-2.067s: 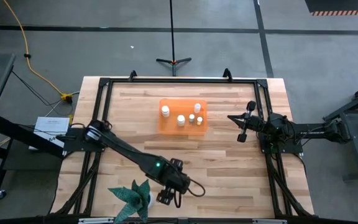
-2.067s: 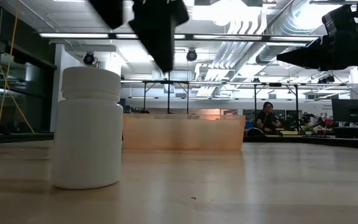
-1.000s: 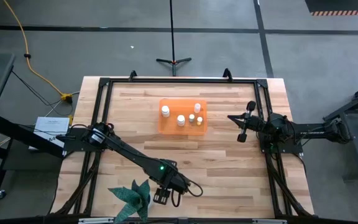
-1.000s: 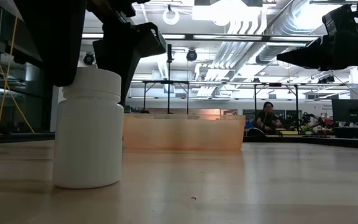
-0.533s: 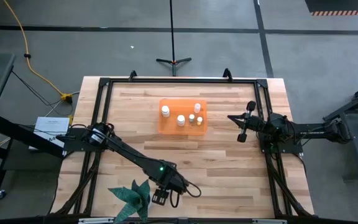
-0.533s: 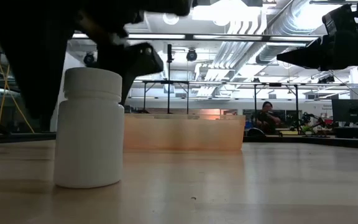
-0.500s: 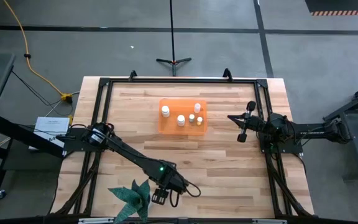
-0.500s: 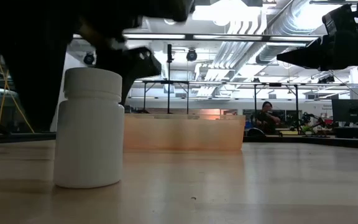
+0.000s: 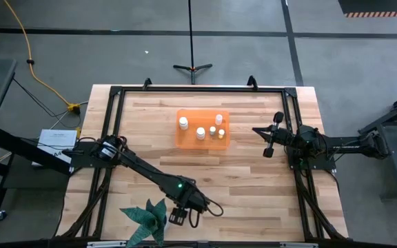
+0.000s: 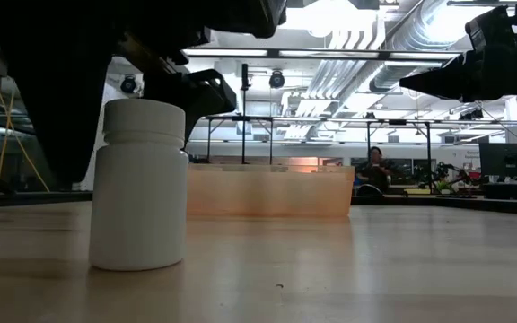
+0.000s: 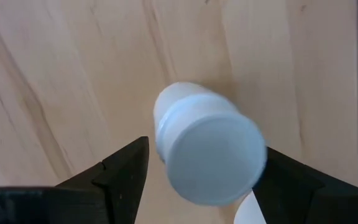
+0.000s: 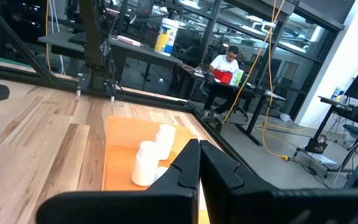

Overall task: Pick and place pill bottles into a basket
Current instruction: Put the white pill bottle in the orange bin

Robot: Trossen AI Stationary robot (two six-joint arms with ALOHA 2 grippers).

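A white pill bottle (image 10: 140, 184) stands upright on its base on the wooden table, near the front edge; it also shows from above in the left wrist view (image 11: 207, 158). My left gripper (image 9: 178, 217) is open, lowered over it, one finger on each side of the cap; in the high view the gripper hides the bottle. The orange basket (image 9: 185, 136) sits at the table's middle far part with several white bottles (image 9: 200, 132) standing in it. My right gripper (image 9: 268, 143) is shut and waits at the right, above the table. My left gripper comes from above, pointing down, its fingers standing either side of the bottle's cap. One finger (image 11: 291, 180) meets the cap's rim (image 11: 261, 155). Between the other finger (image 11: 126, 168) and the bottle a thin strip of wood shows. The bottle stands upright on the table.
A green spiky plant (image 9: 145, 219) stands at the front edge just left of my left gripper. Black frame rails (image 9: 198, 89) run around the table. Bare wood lies between the left gripper and the basket. A person (image 10: 372, 170) sits in the room beyond.
My left gripper has come down around the bottle and shifted slightly toward the plant. The bottle has slid a little toward the table's right, staying upright.
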